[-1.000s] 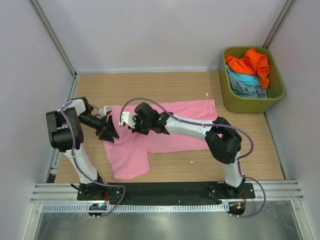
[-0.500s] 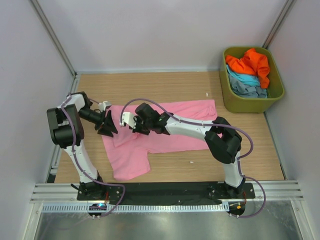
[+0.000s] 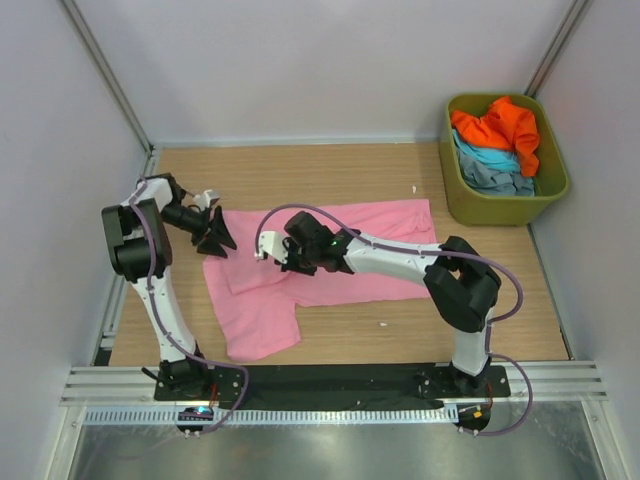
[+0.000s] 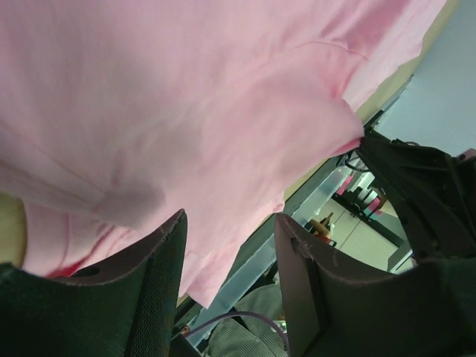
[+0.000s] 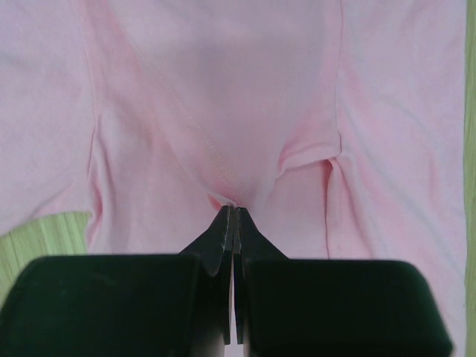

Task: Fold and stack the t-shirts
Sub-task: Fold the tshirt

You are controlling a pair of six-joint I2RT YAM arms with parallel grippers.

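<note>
The pink t-shirt [image 3: 380, 222] lies spread on the desk [image 3: 330, 170]. Its long axis runs left to right across the middle of the overhead frame, and a loose flap trails toward the lower left. Only my left pincer sits at its left end, so nearly all the cloth stretches away to the right of it. My right pincer [image 3: 268, 250] is down on the shirt well in from that end. Its wrist view shows the jaws pressed tight together with a small ridge of pink cloth nipped at their tips, just where a stitched seam runs diagonally up and to the left. My left pincer [image 3: 218, 238] is at the shirt's upper-left corner, nearer the edge than the right one. From its own camera the two fingers [image 4: 160, 282] stand apart with open space between them. The pink cloth fills the frame beyond the tips, and I see nothing gripped. I judge that the next move depends on this layout: with the shirt's bulk to the right of the left pincer, any fold would carry this left end over along the long axis, and the left pincer must first close on the corner. The other t-shirts, an orange one [image 3: 500, 125], a light blue one [image 3: 488, 157] and a grey-blue one [image 3: 495, 180], are heaped in the green tub [image 3: 555, 190] at the upper right, well apart from the pink one.
</note>
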